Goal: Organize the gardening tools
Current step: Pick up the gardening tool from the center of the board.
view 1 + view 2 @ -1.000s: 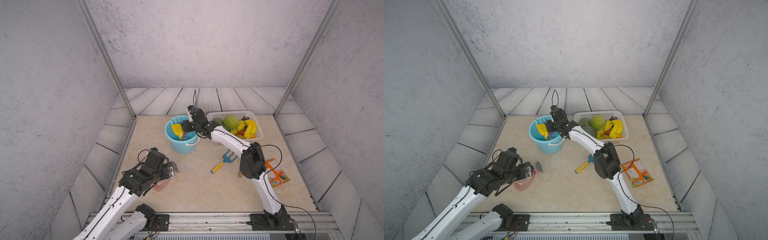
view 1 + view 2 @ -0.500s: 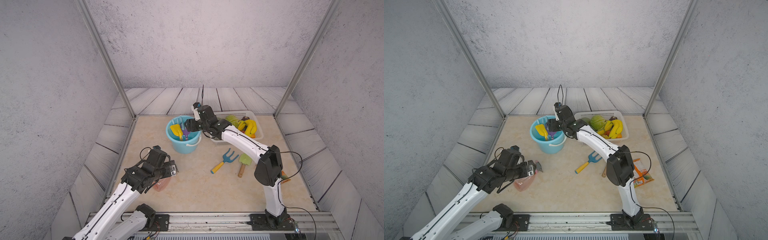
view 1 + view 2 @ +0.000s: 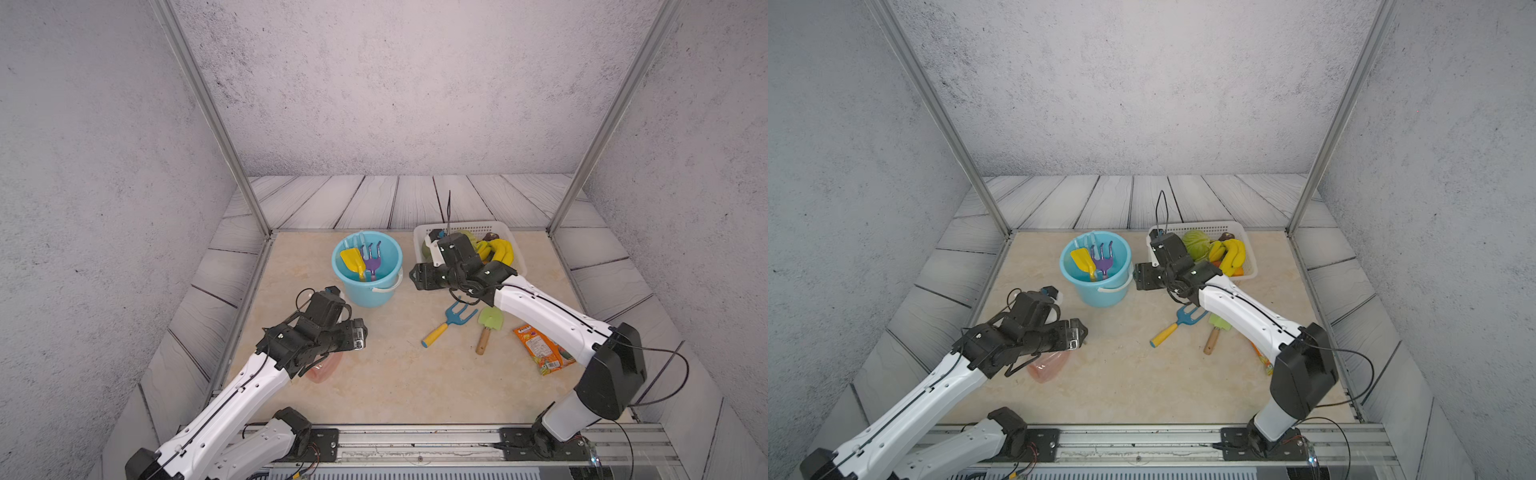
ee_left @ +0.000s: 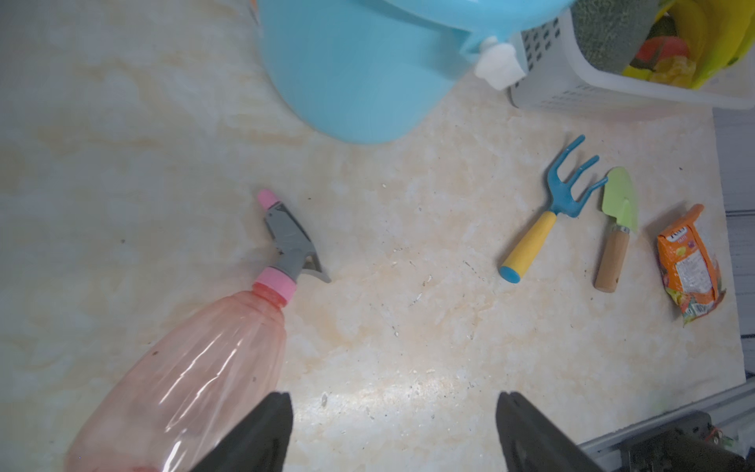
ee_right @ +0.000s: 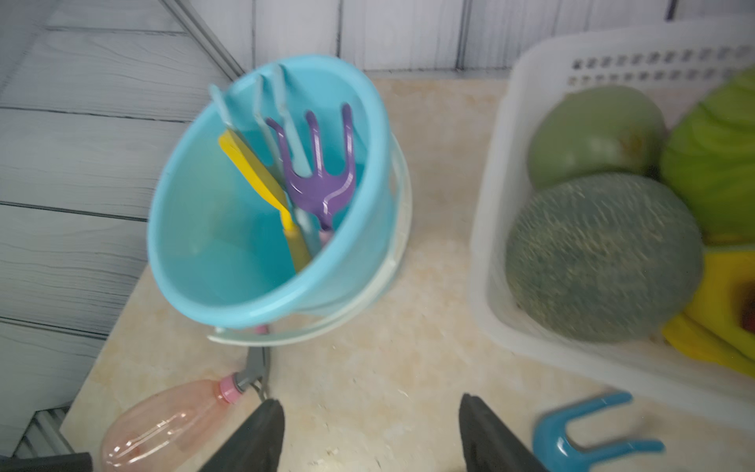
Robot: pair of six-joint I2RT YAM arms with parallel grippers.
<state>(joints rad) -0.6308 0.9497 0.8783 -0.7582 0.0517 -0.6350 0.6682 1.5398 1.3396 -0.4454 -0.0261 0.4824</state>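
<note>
A blue bucket [image 3: 370,296] holds a yellow shovel [image 3: 350,259], a purple fork [image 3: 372,262] and a light-blue fork [image 5: 261,110]. To its right, a blue fork with a yellow handle [image 3: 451,320] and a green trowel [image 3: 489,321] lie on the table. The pink spray bottle [image 4: 196,367] lies on its side, partly under my left arm. My left gripper [image 4: 394,412] is open over bare table, one fingertip at the bottle's edge. My right gripper [image 3: 417,277] hangs open and empty between bucket and basket, above the table.
A white basket [image 3: 473,227] of fruit and vegetables stands at the back right, right behind my right wrist. An orange snack packet [image 3: 540,350] lies by the right forearm. Metal frame posts stand at the table's back corners.
My right gripper has opened and drawn back from over the bucket toward the basket, leaving the purple fork inside. The left arm has edged forward over the spray bottle.
</note>
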